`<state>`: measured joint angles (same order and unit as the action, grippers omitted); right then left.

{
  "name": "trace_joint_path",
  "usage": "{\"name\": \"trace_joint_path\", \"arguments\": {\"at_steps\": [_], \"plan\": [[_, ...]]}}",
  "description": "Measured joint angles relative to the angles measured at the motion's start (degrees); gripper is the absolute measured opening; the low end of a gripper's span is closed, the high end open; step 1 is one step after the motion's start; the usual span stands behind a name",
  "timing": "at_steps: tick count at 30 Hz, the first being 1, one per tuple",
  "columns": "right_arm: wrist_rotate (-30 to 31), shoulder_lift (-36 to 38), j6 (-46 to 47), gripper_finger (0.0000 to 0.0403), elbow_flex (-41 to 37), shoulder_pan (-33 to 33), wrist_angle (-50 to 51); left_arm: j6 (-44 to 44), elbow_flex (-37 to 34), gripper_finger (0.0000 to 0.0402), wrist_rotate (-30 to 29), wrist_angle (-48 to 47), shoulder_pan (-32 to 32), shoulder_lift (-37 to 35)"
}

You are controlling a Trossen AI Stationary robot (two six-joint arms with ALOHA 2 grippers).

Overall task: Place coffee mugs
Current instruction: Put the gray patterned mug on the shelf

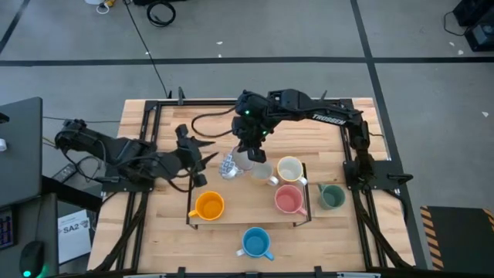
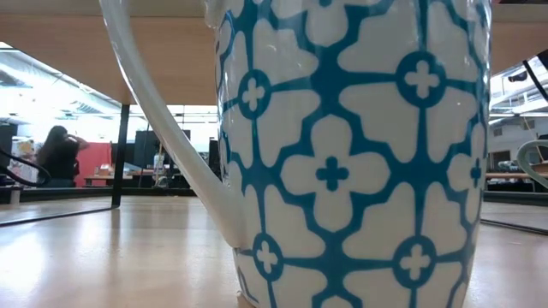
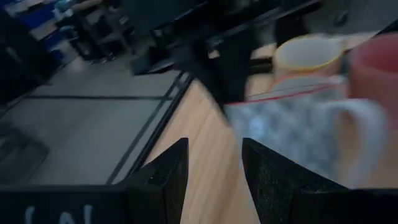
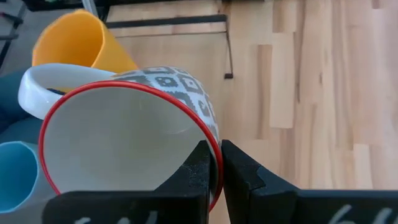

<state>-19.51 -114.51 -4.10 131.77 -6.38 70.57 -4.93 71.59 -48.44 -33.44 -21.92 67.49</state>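
Note:
My right gripper (image 1: 245,150) is shut on a white mug with a grey pattern and a red rim (image 4: 124,137), above the middle of the table. The same mug (image 1: 229,164) lies tilted between the two grippers. My left gripper (image 3: 214,171) is open and comes from the table's left, its fingers just short of the mug's patterned wall (image 3: 286,127). An orange mug (image 1: 208,206), a pink mug (image 1: 289,199), a cream mug (image 1: 291,170) and a white mug (image 1: 264,173) stand upright on the black-framed shelf (image 1: 189,215). A dark green mug (image 1: 332,196) stands to the shelf's right. My right gripper pinches the patterned mug's red rim (image 4: 214,146), one finger inside the mouth and one finger (image 4: 245,177) outside the wall. The fingers slant down from the table's far side. The mug hangs tilted, mouth toward the gripper, white handle (image 4: 50,84) to the side, clear of the table.
A blue mug (image 1: 256,242) stands near the table's front edge; in the low view a blue-and-white patterned mug (image 2: 342,154) fills the picture. Black rails (image 1: 351,147) run along the table's sides. A person (image 2: 58,154) sits far off in the room behind.

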Motion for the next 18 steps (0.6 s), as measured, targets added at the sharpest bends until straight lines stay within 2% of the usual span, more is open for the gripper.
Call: {"name": "trace_joint_path", "arguments": {"at_steps": [5, 11, 18], "plan": [[0.2, -0.9, -0.1, 0.0028, 0.0, 0.7, -1.6, -1.9, 0.0, 0.0156, 0.7, -4.0, 2.7, 0.0], [0.4, -0.8, -0.1, 0.0028, 0.0, 0.7, -3.0, -2.1, 0.0, 0.0156, 4.8, -5.3, 5.2, 0.0], [0.0, -1.8, -0.2, 0.0028, 0.0, 0.6, -6.1, -1.9, 0.0, 0.0156, 5.2, -7.2, 5.8, 0.0]]}}
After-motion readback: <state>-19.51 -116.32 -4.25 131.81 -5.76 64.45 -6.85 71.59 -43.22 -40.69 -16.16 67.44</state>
